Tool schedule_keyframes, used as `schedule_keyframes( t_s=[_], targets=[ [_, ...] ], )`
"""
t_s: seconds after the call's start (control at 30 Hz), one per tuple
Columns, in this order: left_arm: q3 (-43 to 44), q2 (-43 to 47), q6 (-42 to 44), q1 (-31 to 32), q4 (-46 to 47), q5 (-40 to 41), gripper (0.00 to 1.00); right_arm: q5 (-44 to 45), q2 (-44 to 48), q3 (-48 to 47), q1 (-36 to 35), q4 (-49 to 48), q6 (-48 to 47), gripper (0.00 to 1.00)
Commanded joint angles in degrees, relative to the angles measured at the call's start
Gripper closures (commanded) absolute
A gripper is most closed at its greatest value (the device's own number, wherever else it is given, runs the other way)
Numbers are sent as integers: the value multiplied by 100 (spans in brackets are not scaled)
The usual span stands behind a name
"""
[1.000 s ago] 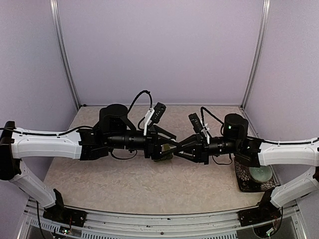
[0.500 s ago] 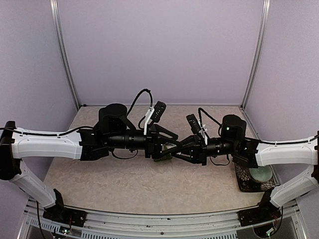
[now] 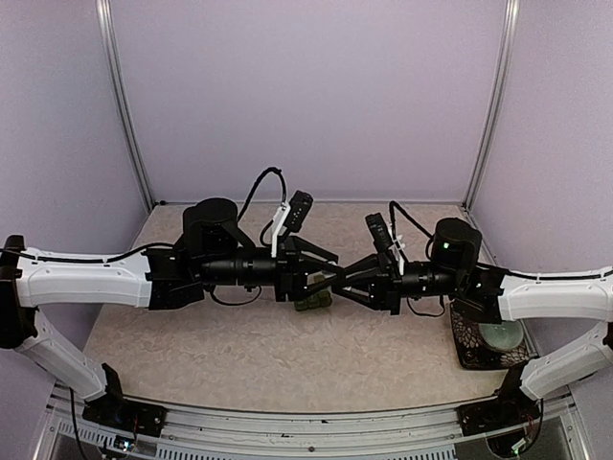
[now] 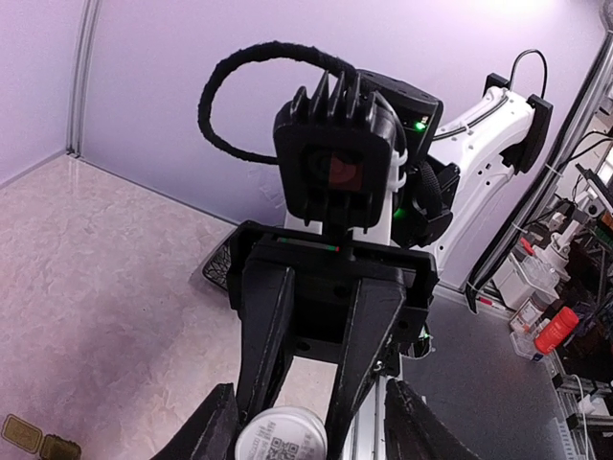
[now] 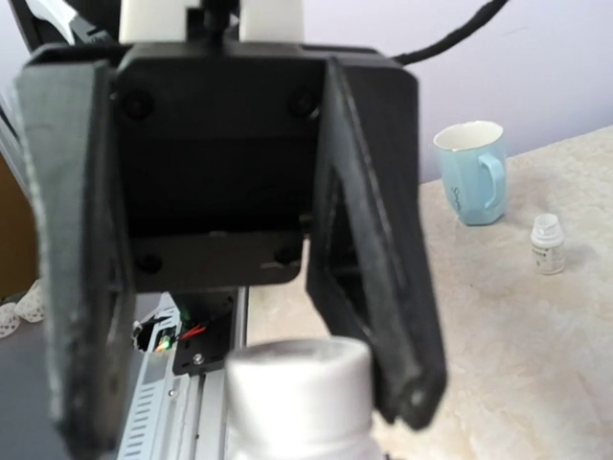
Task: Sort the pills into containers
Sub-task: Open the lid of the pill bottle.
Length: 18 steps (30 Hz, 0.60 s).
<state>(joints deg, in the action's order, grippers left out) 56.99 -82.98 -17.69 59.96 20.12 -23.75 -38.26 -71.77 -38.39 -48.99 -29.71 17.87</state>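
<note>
So compared with a second back, the left gripper [image 3: 330,280] has pulled its jaws in a fair bit. It's narrower now but not clamped. In the right wrist view its matte black fingers [image 5: 378,278] straddle the cap of the white bottle [image 5: 297,388], with a clear gap on one side. The right gripper [image 4: 293,422] hasn't changed: its long tapered black fingers are pinched onto that bottle, holding it up off the table [image 3: 239,355]. Both arms have nudged a little, and the meeting point is about where it was.

The bottle is smooth white plastic with a rounded cap and a printed square code on its label.

The dark green pill-box strip [image 3: 313,303] lies flat on the table, just below the bottle on the near side, same spot as before. From the left wrist I only catch two of its square lids, olive and slightly shiny [image 4: 24,433].

The table is pale, mottled stone-look beige. A thick braided black cable [image 4: 251,72] loops over the wrist behind the bottle.

Well apart from the bottle, out by the right arm, a pale green bowl [image 3: 501,335] sits in a dark lacy basket [image 3: 467,347]. The right wrist view also shows a glossy light blue mug [image 5: 471,172] and a small white vial [image 5: 547,243] beyond the bottle. The two stand near each other, apart from it.
</note>
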Motion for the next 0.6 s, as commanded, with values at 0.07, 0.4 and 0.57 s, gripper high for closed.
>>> schedule_keyframes(
  t_s=[0.07, 0.4, 0.57],
  targets=[
    [-91, 233, 54, 77, 30, -105, 53, 328, 183, 59, 101, 158, -57, 100],
    [-107, 252, 22, 59, 3, 78, 72, 276, 220, 81, 100, 164, -59, 100],
    [-138, 273, -7, 37, -17, 178, 76, 273, 242, 70, 100, 231, -102, 100]
  ],
)
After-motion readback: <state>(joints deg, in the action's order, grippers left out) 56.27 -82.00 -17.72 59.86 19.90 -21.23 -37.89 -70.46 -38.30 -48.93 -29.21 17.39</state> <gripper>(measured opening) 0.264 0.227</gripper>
